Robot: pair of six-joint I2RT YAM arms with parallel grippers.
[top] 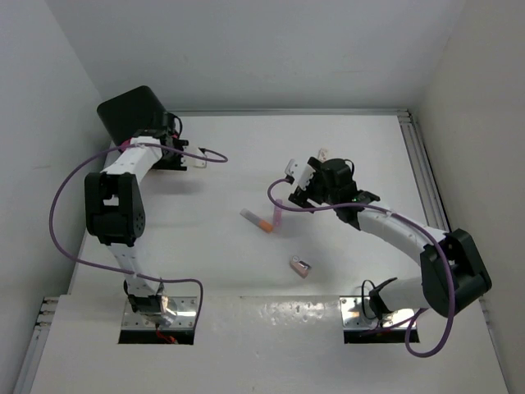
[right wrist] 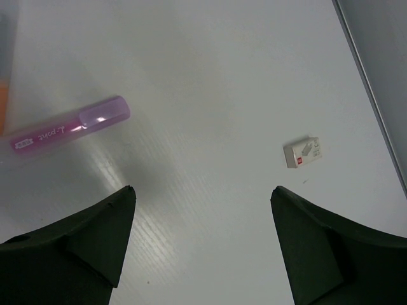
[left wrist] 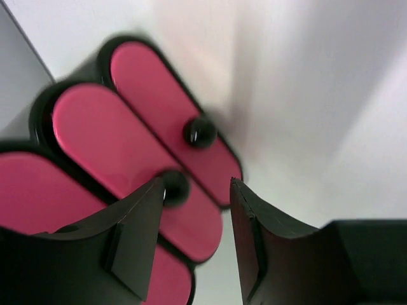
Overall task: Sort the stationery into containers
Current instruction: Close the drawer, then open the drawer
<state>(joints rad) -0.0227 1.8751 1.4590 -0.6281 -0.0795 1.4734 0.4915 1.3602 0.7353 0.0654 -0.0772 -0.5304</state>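
The containers are pink drawers [left wrist: 102, 136] with black knobs in a glossy black cabinet [top: 131, 111] at the far left corner. My left gripper [left wrist: 197, 184] [top: 168, 141] is right in front of them, open. The middle drawer's knob [left wrist: 173, 187] sits at its left fingertip, not clamped. On the table lie a lilac marker [right wrist: 70, 130] [top: 278, 215], an orange-and-white marker [top: 257, 219], a small pinkish block [top: 301, 266] and a white eraser [right wrist: 303, 152]. My right gripper [right wrist: 202, 189] [top: 305, 167] hovers wide open over bare table between the lilac marker and the eraser, holding nothing.
White walls close the table at the back and both sides. A metal rail [top: 422, 164] runs along the right edge. Purple cables [top: 61, 189] loop off both arms. The upper drawer has its own knob [left wrist: 199, 132].
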